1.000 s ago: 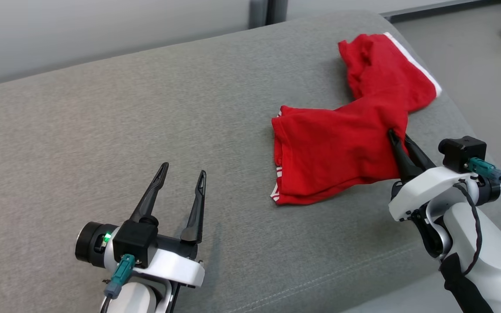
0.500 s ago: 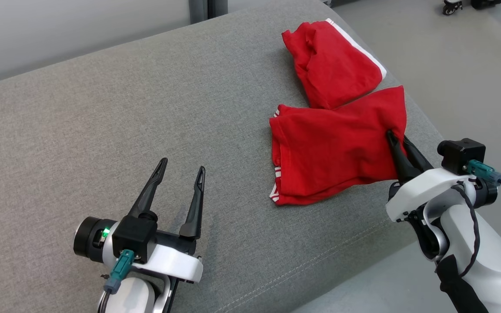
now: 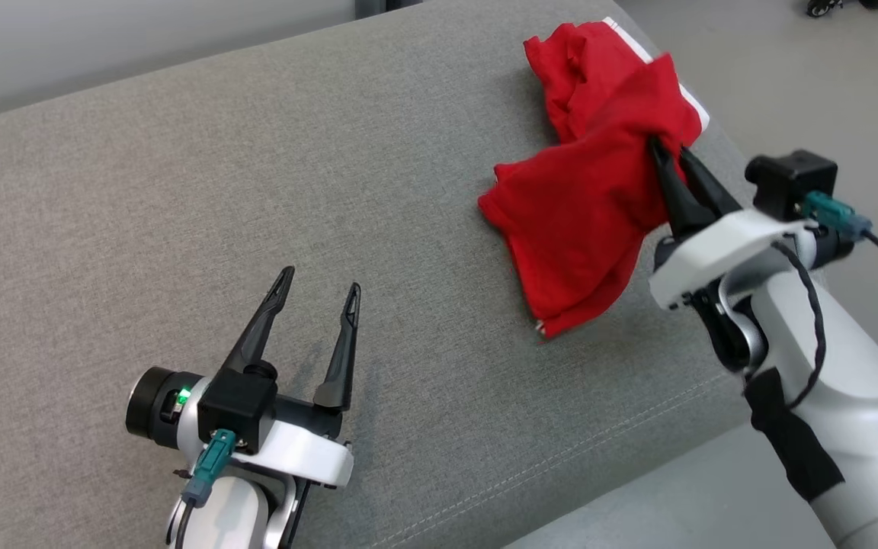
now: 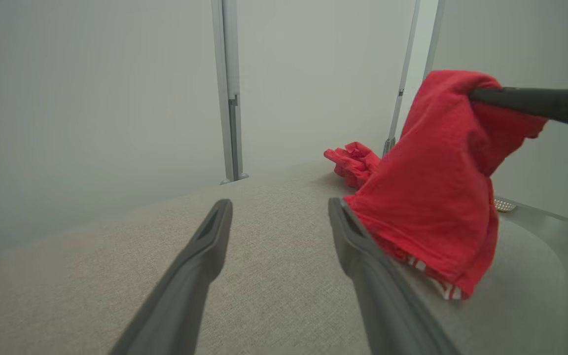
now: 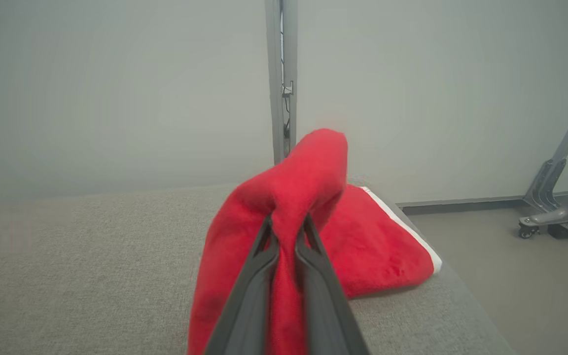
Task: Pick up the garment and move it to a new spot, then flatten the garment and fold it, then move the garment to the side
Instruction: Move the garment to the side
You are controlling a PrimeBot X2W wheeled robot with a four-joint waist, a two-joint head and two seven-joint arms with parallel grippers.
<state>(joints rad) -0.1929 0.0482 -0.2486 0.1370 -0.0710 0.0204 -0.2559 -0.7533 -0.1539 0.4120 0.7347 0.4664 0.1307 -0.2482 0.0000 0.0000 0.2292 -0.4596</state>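
The tips of the right claw [image 3: 669, 149] are buried in a fold of the garment [image 3: 584, 213]. Below that claw, in its wrist view, the garment runs off the bottom edge. Right of it, a wheeled stand [image 5: 555, 197] is cut short.

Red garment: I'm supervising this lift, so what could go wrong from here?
The right jaws pinch only a small fold of the red garment; it could slip out.
Another red garment lies at the corner of the grey cushion, beside the floor, and might drag off.
The held one hangs bunched, so it may land crumpled.
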